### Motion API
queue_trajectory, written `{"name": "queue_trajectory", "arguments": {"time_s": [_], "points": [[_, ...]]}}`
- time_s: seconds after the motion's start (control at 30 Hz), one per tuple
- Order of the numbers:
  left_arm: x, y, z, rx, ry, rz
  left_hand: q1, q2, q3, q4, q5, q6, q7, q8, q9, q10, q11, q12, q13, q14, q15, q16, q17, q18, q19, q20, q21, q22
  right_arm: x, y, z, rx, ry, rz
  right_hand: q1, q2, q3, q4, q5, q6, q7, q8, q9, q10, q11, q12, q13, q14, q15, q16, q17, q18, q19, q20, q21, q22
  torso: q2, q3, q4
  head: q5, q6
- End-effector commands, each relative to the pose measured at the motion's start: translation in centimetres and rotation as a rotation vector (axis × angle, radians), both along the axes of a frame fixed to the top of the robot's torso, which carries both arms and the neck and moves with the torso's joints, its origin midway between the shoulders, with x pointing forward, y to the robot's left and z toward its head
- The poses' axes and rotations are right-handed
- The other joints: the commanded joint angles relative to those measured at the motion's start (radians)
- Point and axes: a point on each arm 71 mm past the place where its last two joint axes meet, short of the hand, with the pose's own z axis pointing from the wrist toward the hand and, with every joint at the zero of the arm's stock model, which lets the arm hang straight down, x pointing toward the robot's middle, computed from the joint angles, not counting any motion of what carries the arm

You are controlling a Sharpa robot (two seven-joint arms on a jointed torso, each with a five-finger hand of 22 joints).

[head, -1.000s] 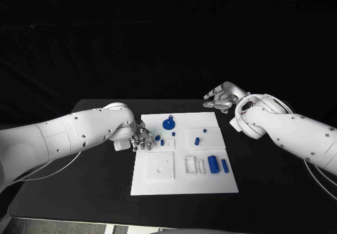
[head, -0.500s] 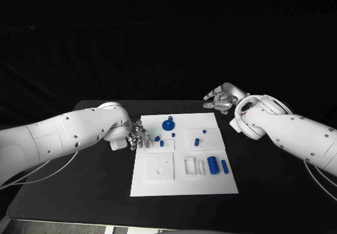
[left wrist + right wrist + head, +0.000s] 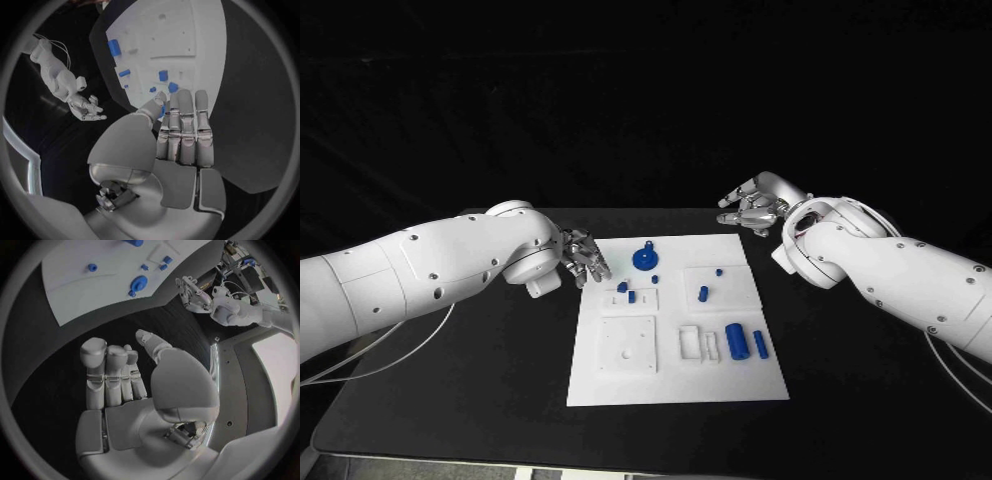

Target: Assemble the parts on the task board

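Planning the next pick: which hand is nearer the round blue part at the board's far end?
Left. The left hand hovers just beside the round blue part; the right hand hangs beyond the board's far corner.

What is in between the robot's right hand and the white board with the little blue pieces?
Nothing: only bare black table lies between the right hand and the white task board, as the head view shows.

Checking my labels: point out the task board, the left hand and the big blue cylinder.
task board (image 3: 733, 380): head view, bare near corner.
left hand (image 3: 581, 256): head view, mid-hand.
big blue cylinder (image 3: 736, 336): head view, middle.
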Motion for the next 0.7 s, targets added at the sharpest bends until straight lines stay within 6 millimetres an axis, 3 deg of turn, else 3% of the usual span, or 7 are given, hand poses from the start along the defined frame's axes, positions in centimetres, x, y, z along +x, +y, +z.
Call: {"name": "queue_trajectory", "arguments": {"time_s": [0.03,0.1,0.27,0.43,0.7], "points": [[0.5,-0.4,1.0,-0.043,-0.126,-0.005,0.02,-0.003,-0.031,-0.003,-0.002,0.004,0.005,0.002,-0.037,-0.003,0.009,-0.03,-0.039,0.001,0.007,-0.018,-0.012,0.012,0.001,0.008,-0.015,-0.01,0.0,0.1,0.0,-0.002,-0.004,0.011,-0.011,-0.001,0.0,-0.001,0.007,0.004,0.004,-0.004,0.001,-0.002,0.001,-0.003,-0.001,0.0,-0.004,-0.005,0.0,0.016,0.055,-0.006,-0.003,0.089,0.0,0.0002,0.0006,0.0,0.002],[0.8,-0.6,1.2,-0.04,-0.166,-0.003,0.04,0.0,-0.065,-0.003,-0.001,0.009,0.007,0.003,-0.084,0.003,0.012,-0.063,-0.04,0.009,0.009,-0.029,-0.022,0.017,0.011,0.011,-0.03,-0.019,0.0,0.1,0.0,-0.002,-0.003,0.011,-0.012,-0.001,-0.003,0.0,0.007,0.004,0.003,-0.004,0.001,-0.002,0.001,-0.003,-0.001,0.0,-0.004,-0.006,0.0,0.016,0.056,-0.006,-0.003,0.089,-0.001,0.0003,0.001,0.003,0.003],[1.2,-1.1,1.3,-0.012,-0.213,-0.013,0.04,-0.003,-0.116,0.012,-0.003,0.008,0.008,0.001,-0.14,0.002,0.021,-0.111,-0.04,0.011,0.014,-0.038,-0.029,0.018,0.02,0.015,-0.053,-0.029,0.0,0.2,0.0,-0.001,-0.003,0.013,-0.012,-0.001,-0.003,0.0,0.007,0.004,0.003,-0.004,0.001,-0.002,0.001,-0.003,-0.001,0.0,-0.004,-0.006,0.0,0.016,0.056,-0.006,-0.003,0.089,0.0,0.0003,-0.0001,0.003,0.006],[1.6,-1.7,1.0,0.033,-0.223,-0.024,0.013,-0.018,-0.157,0.034,-0.003,0.014,0.005,0.002,-0.148,0.009,0.022,-0.114,-0.039,0.017,0.016,-0.036,-0.029,0.017,0.026,0.018,-0.061,-0.036,0.0,0.3,0.0,0.0,-0.002,0.014,-0.012,-0.001,-0.003,0.0,0.007,0.004,0.003,-0.004,0.001,-0.002,0.001,-0.003,-0.001,0.0,-0.004,-0.006,0.0,0.016,0.056,-0.006,-0.003,0.089,0.001,0.0003,0.0,0.003,0.008],[2.0,-2.3,-0.4,0.124,-0.188,-0.039,0.03,-0.009,-0.245,0.066,-0.003,0.017,0.005,0.0,-0.151,0.022,0.02,-0.117,-0.039,0.019,0.015,-0.034,-0.029,0.014,0.047,0.017,-0.091,-0.057,0.0,0.4,0.0,0.001,-0.002,0.018,-0.012,0.0,-0.007,0.002,0.007,0.005,0.003,-0.004,0.001,-0.002,0.001,-0.003,-0.001,0.0,-0.004,-0.006,0.0,0.016,0.056,-0.006,-0.002,0.09,0.003,0.0005,-0.0012,0.002,0.009]]}}
